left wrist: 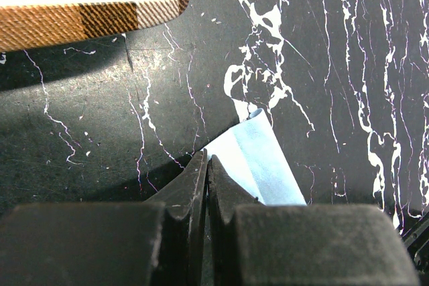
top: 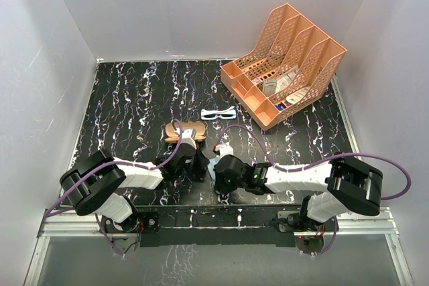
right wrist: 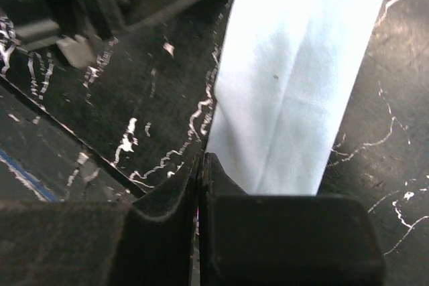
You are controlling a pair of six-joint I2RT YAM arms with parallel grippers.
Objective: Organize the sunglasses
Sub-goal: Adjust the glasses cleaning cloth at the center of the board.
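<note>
The sunglasses (top: 219, 112), with a thin white frame and dark lenses, lie on the black marbled table (top: 134, 98), untouched, beyond both grippers. Nearer, a light blue cloth (left wrist: 258, 162) (right wrist: 295, 78) stretches between the two grippers. My left gripper (left wrist: 208, 161) (top: 197, 160) is shut with the cloth's edge pinched at its tips. My right gripper (right wrist: 202, 159) (top: 218, 173) is also shut, and the cloth's corner runs in at its tips. The brown plaid case (top: 184, 130) (left wrist: 87, 5) lies just beyond the left gripper, and its pale inside shows in the left wrist view.
An orange desk organizer (top: 285, 65) with small items in its slots stands at the back right, close to the sunglasses. White walls close in the table on three sides. Purple cables loop over both arms.
</note>
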